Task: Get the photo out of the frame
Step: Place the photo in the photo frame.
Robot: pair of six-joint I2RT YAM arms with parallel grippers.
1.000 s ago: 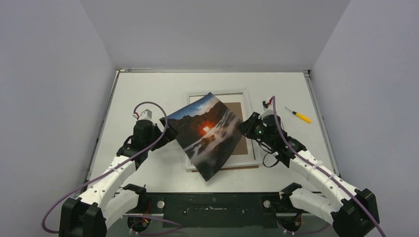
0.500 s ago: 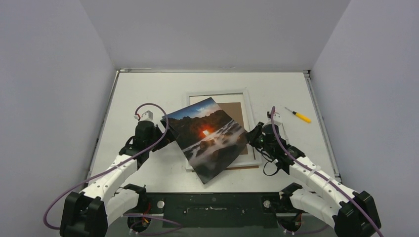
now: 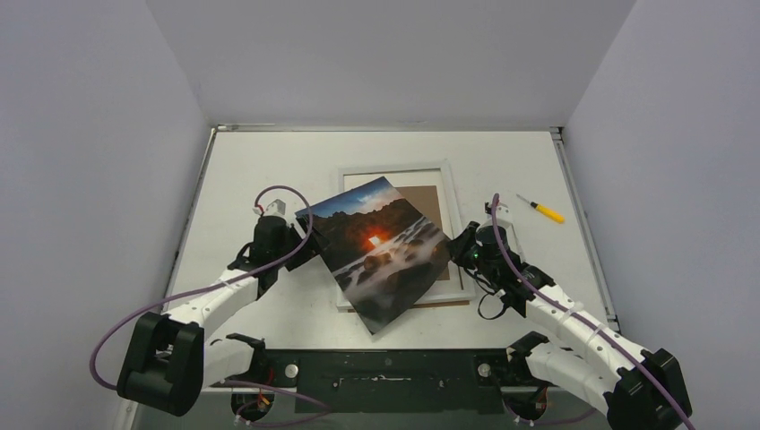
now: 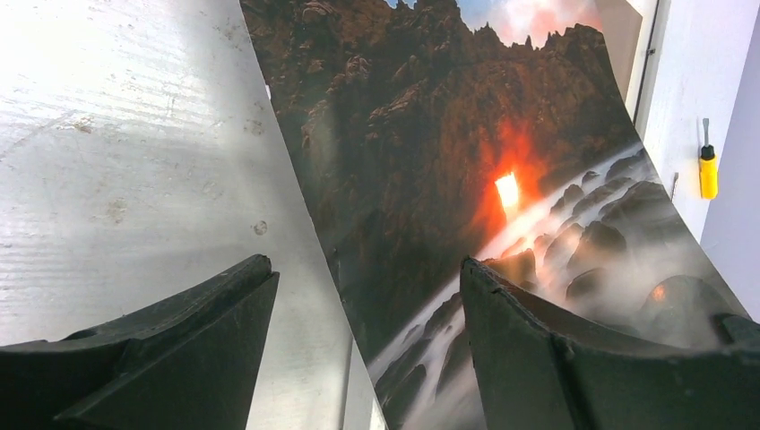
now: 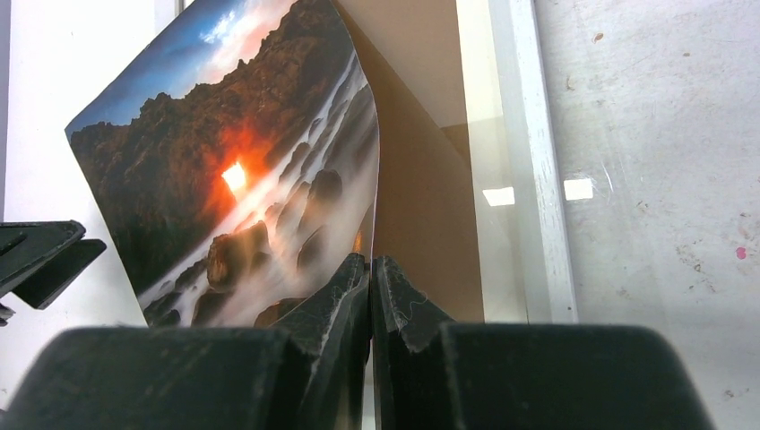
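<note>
Photo: the sunset print (image 3: 381, 251) is out of the frame's opening. It is turned at an angle over the frame's left half, with one corner pointing toward the near edge of the surface (image 3: 269, 170).
Photo shape: the sheet is bowed. In the right wrist view its right edge (image 5: 224, 188) curls up away from the brown panel.
Frame: the white frame (image 3: 394, 168) lies flat at the middle of the surface. Its brown panel (image 3: 430, 202) is uncovered on the right side, and the print overlaps its left and near borders.
Right fingers: the right fingers (image 3: 455, 246) are pressed together on the print's right edge, and the wrist view shows the pads (image 5: 354, 287) meeting there with the paper between them.
Left fingers: the left fingers (image 3: 303, 246) are at the print's left edge and spread wide apart. In the wrist view one finger (image 4: 206, 313) is over bare surface and the other is over the picture side (image 4: 448, 179). I cannot tell whether either touches the paper.
Other item: a yellow-handled screwdriver (image 3: 542, 210) lies on the surface to the right of the frame, well apart from both arms.
</note>
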